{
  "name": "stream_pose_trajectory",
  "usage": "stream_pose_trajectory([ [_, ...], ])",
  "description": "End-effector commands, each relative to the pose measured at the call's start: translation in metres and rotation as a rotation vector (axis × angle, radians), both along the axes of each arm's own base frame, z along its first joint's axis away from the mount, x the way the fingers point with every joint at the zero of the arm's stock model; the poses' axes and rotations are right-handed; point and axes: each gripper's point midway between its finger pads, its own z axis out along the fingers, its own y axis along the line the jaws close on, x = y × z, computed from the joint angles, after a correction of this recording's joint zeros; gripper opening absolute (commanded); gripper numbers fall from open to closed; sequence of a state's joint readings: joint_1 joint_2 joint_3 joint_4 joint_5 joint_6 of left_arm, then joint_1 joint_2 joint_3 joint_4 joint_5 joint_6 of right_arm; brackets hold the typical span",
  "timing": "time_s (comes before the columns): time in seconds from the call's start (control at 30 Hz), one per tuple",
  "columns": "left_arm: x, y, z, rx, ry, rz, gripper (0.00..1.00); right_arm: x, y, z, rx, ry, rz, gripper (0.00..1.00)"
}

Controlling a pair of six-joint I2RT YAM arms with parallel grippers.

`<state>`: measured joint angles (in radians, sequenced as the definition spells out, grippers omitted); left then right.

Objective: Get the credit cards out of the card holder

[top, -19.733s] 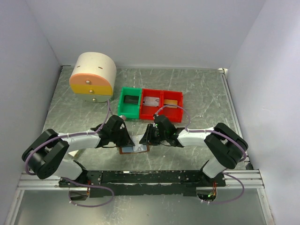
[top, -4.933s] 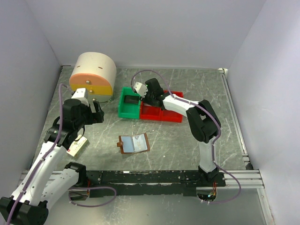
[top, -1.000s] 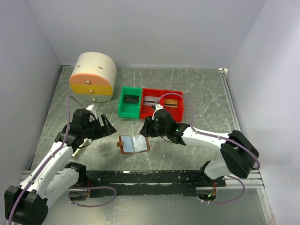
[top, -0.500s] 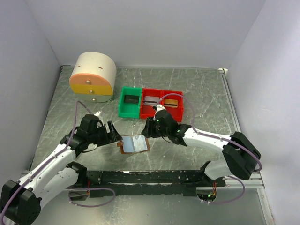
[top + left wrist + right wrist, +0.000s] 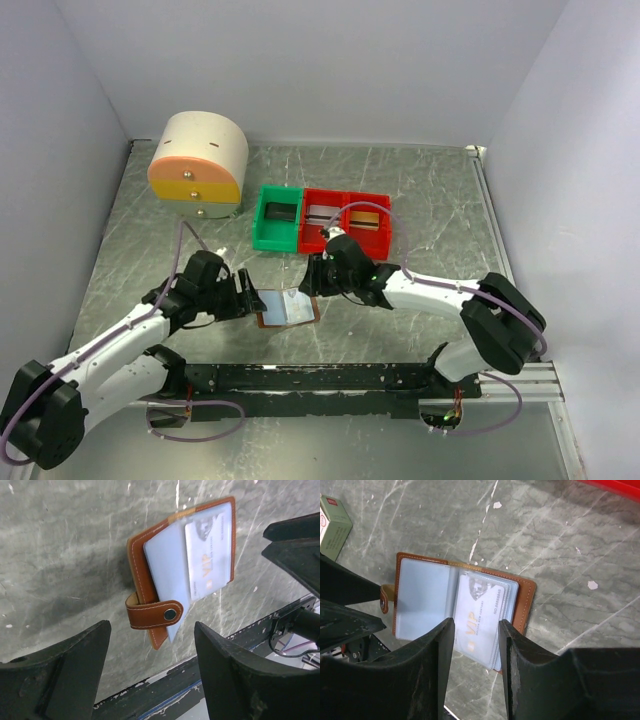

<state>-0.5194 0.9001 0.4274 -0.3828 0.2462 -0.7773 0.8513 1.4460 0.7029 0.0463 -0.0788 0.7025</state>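
Scratched, grey marbled counter (image 5: 430, 200). Beyond the right pincer (image 5: 476, 624), rectangular plastic bins: red bin (image 5: 345, 250) with two compartments, a flat item in each; green bin (image 5: 258, 225) with a dark item. Stitched brown leather card holder (image 5: 524, 600) lies open and flat between the pincers, long axis running from one to the other. Its pale translucent sleeves hold a white card (image 5: 480, 615). The snap tab (image 5: 155, 614) points toward the left pincer (image 5: 150, 626). Both pincers gape, gripping nothing.

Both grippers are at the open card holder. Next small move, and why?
Probably ease the left gripper forward and close on the card holder's tab edge. Its open jaws frame the tab, gripping nothing; the holder lies open and loose, and the right gripper hovers open over the white card, which likely needs a pinned holder to slide out.
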Motion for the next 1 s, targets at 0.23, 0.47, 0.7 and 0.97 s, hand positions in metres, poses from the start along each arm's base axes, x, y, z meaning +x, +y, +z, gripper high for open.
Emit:
stream_pose_trajectory([
  [0.23,0.005,-0.012,-0.016,-0.017,-0.005,0.016,0.61,-0.007,0.011,-0.004,0.037,0.023,0.058,0.40],
  [0.47,0.006,-0.010,-0.030,0.053,0.016,-0.034,0.42,-0.010,0.012,-0.007,0.034,0.035,0.084,0.38],
  [0.7,0.007,-0.012,-0.029,0.039,0.000,-0.048,0.31,-0.009,0.007,-0.023,-0.046,0.066,0.079,0.37],
  [0.97,0.003,-0.012,-0.033,0.049,0.013,-0.067,0.26,-0.005,-0.005,-0.036,-0.136,0.081,0.042,0.37],
])
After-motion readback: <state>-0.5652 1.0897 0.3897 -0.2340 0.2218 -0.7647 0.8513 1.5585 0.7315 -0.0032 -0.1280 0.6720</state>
